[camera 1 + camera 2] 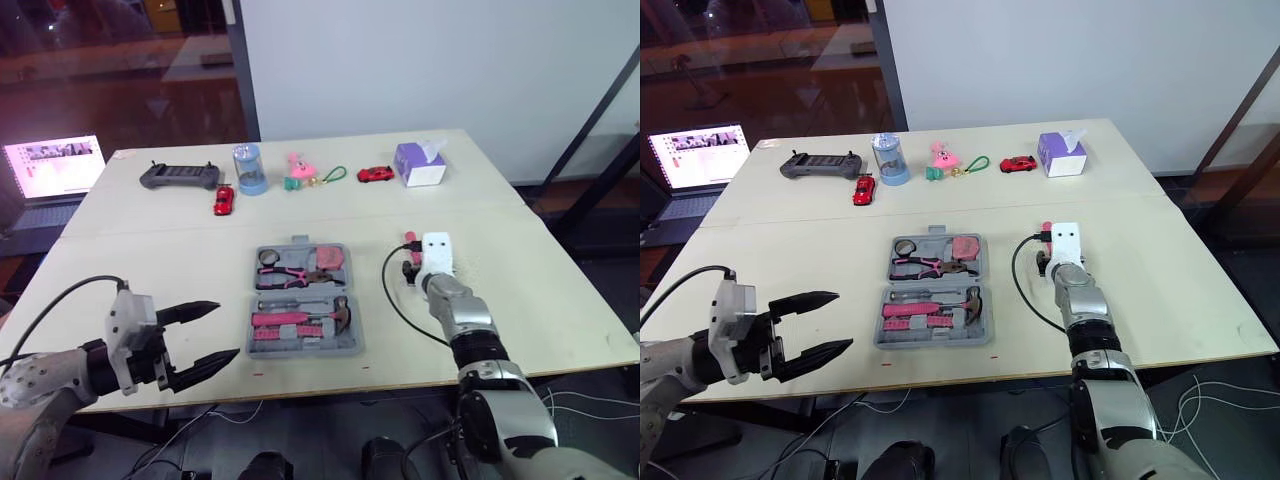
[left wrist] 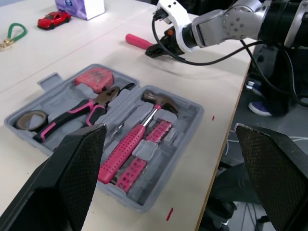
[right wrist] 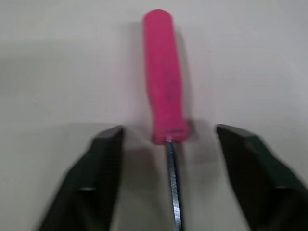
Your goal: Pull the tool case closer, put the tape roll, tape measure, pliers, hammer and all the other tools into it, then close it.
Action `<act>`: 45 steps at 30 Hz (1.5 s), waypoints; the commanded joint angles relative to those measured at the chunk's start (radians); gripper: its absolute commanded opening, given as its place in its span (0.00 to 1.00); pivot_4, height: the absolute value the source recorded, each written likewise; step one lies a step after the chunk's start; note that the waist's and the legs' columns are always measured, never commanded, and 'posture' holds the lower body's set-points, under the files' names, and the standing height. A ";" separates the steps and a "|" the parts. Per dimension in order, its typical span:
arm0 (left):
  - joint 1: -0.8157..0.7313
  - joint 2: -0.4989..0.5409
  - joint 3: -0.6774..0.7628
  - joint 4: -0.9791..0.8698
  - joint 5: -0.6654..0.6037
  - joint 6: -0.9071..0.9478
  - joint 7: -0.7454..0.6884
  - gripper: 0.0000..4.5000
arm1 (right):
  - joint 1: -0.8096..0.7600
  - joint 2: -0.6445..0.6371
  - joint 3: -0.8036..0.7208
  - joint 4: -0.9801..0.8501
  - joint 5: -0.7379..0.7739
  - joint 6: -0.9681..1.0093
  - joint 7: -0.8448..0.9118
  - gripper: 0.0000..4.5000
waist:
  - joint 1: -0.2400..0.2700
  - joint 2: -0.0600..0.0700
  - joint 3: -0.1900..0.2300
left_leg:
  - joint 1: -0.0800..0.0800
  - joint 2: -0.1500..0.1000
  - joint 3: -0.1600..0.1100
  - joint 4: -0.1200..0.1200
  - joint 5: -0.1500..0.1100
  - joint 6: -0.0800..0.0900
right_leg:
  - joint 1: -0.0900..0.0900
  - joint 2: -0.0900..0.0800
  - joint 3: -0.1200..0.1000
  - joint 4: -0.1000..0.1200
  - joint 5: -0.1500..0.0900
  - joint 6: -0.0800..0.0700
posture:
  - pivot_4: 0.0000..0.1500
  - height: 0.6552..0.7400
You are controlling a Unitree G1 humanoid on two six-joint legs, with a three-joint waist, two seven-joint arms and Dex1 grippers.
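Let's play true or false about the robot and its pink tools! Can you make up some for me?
1. The grey plastic tool case is open. True.
2. The pink-handled hammer lies outside the case. False: it lies inside the case.
3. The pink-handled screwdriver lies on the pale table, with the open fingers of the right gripper on either side of it. True.
4. The left gripper is shut on the pink-handled pliers. False: it is open and holds nothing; the pliers lie in the case.
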 commanded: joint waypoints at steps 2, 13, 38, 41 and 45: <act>0.007 0.010 0.029 -0.031 -0.018 -0.005 0.006 1.00 | -0.011 -0.004 -0.007 0.053 0.006 -0.016 -0.004 0.12 | 0.003 0.000 0.000 | 0.000 0.000 0.000 0.000 0.000 0.000 | 0.001 0.000 0.000 0.000 0.000 0.000 | 1.00 1.00; -0.004 0.007 0.018 -0.007 -0.011 -0.014 0.004 1.00 | 0.121 -0.049 0.118 -0.365 -0.007 -0.029 0.189 0.08 | 0.000 0.002 0.001 | -0.001 0.000 -0.001 0.000 0.000 0.000 | 0.000 0.000 0.000 -0.001 0.000 0.000 | 1.00 1.00; 0.047 0.163 0.071 0.359 0.126 -0.202 -0.269 1.00 | -0.218 -0.461 0.800 -1.270 0.262 0.851 0.819 0.08 | 0.005 0.003 0.003 | -0.005 0.000 -0.002 0.001 -0.004 0.008 | -0.004 0.000 -0.002 -0.001 0.000 0.000 | 1.00 1.00; 0.049 0.152 0.063 0.332 0.118 -0.194 -0.263 1.00 | -0.245 -0.393 0.855 -1.219 0.247 0.870 0.782 0.08 | 0.003 0.002 0.003 | -0.006 0.000 -0.003 0.001 -0.004 0.007 | -0.004 0.000 -0.003 -0.001 0.000 0.000 | 1.00 1.00; 0.045 0.137 0.051 0.295 0.109 -0.176 -0.247 1.00 | -0.242 -0.295 0.934 -1.143 0.210 0.829 0.744 0.08 | 0.002 0.002 0.003 | -0.006 0.000 -0.004 0.001 -0.001 0.002 | -0.005 0.000 -0.002 0.000 0.000 0.000 | 1.00 1.00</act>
